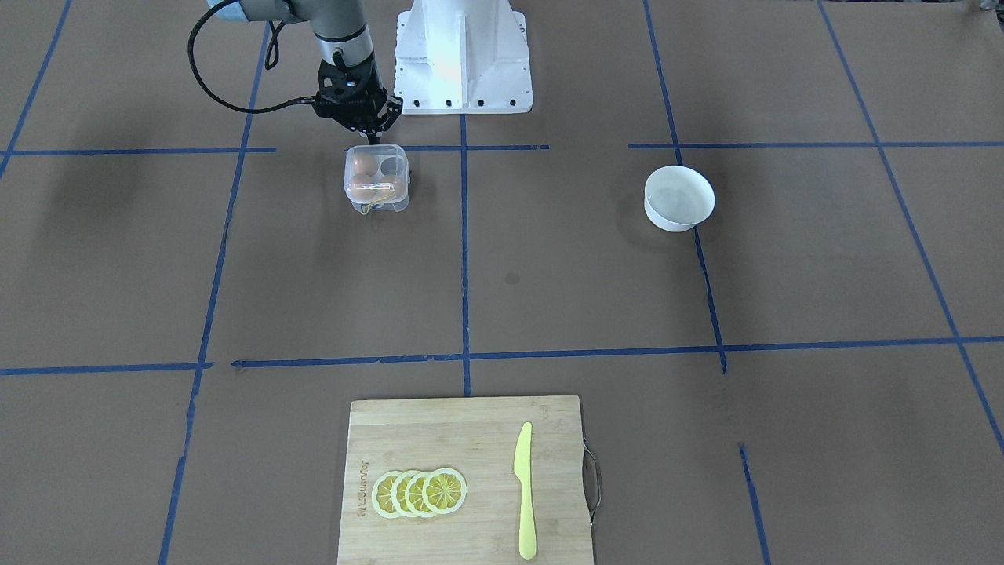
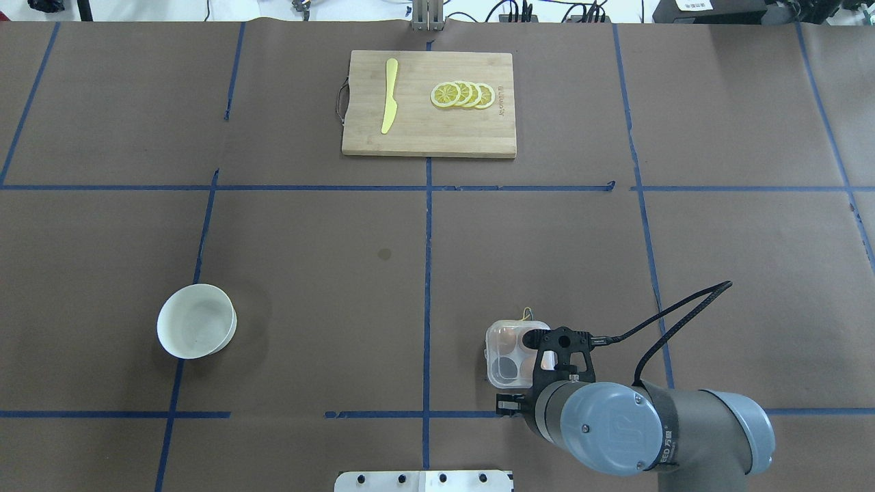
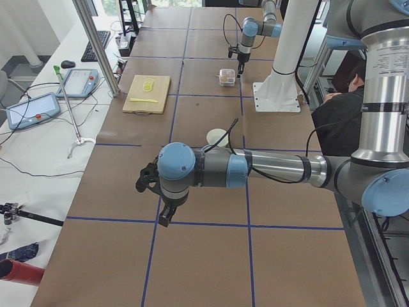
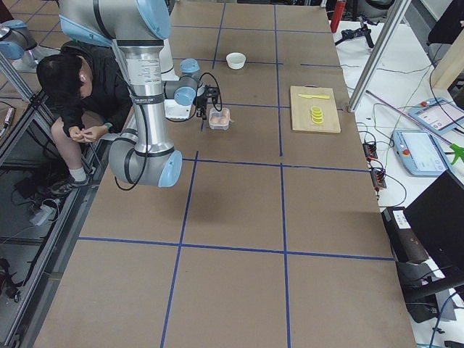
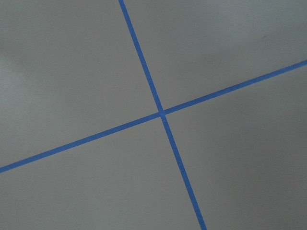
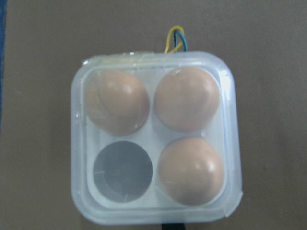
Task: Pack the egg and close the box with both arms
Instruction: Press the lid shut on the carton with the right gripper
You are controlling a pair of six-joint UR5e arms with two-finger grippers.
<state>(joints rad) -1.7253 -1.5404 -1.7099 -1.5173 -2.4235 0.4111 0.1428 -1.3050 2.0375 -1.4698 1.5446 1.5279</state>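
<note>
The clear four-cell box point(image 6: 156, 211) sits on the table near the robot's base, and its lid appears to be down. It also shows in the front view point(image 1: 376, 179) and the overhead view point(image 2: 517, 353). Three brown eggs point(image 6: 117, 101) point(image 6: 188, 98) point(image 6: 192, 170) fill three cells; one cell point(image 6: 123, 171) is empty. A thin yellow band point(image 1: 376, 201) hangs at its far side. My right gripper point(image 1: 375, 140) is at the box's robot-side wall, fingers drawn together, holding nothing. My left gripper point(image 3: 165, 216) hangs over bare table far from the box; I cannot tell its state.
A white bowl point(image 1: 679, 198) stands on my left side of the table. A wooden cutting board point(image 1: 439, 439) at the far edge carries lemon slices point(image 1: 420, 493) and a yellow knife point(image 1: 524, 490). The white pedestal point(image 1: 463, 55) stands just behind the box. A person point(image 4: 72, 94) sits beside the table.
</note>
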